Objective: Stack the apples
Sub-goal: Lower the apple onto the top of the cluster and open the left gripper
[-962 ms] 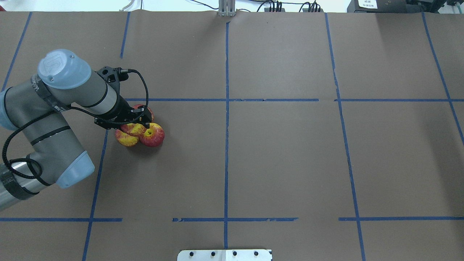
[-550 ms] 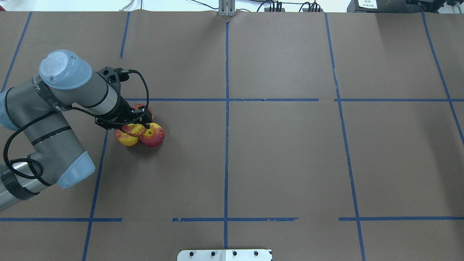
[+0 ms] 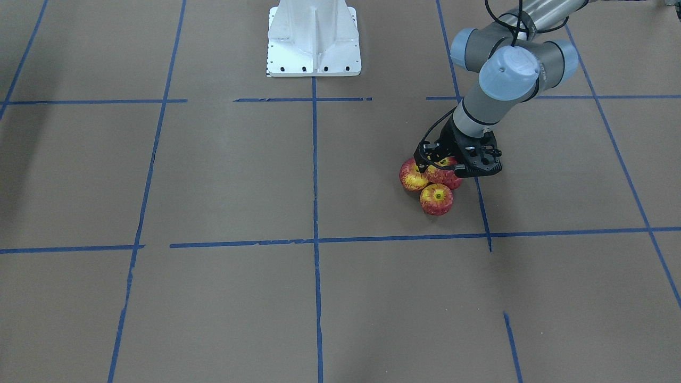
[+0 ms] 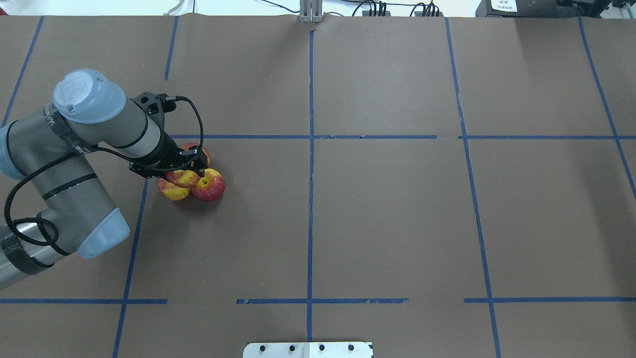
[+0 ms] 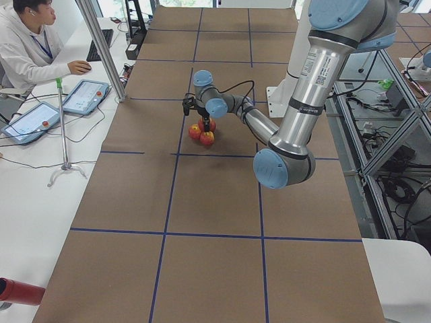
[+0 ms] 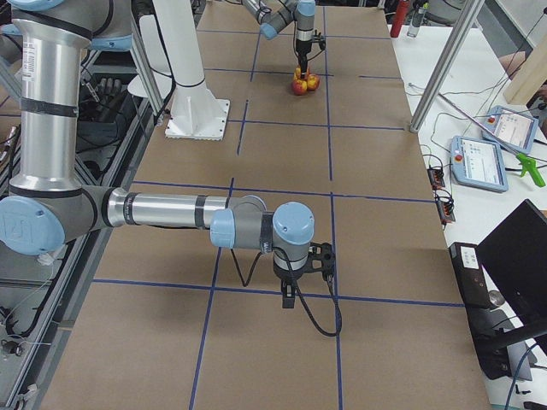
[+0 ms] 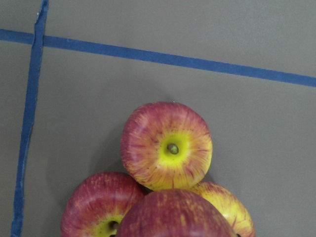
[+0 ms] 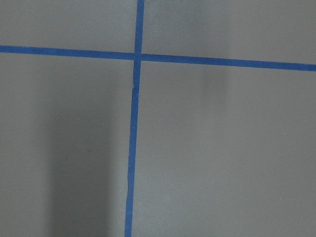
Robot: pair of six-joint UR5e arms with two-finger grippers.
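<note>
Three apples sit bunched together on the brown table: one (image 4: 172,191), one (image 4: 210,186) and one (image 4: 200,150) partly under the gripper. A fourth apple (image 4: 183,177) rests on top of them, between the fingers of my left gripper (image 4: 191,164), which is shut on it. The front view shows the same top apple (image 3: 442,176) under the left gripper (image 3: 442,166), and the left wrist view shows it large at the bottom edge (image 7: 174,213) above the other three. My right gripper (image 6: 289,299) hangs over bare table, seen only in the exterior right view; I cannot tell if it is open.
Blue tape lines (image 4: 310,164) divide the brown paper table into squares. The white robot base (image 3: 314,37) stands at the robot's side of the table. An operator (image 5: 27,47) sits at a side desk with tablets.
The left arm has barely shifted. The top apple stays on the three others with the gripper around it.
</note>
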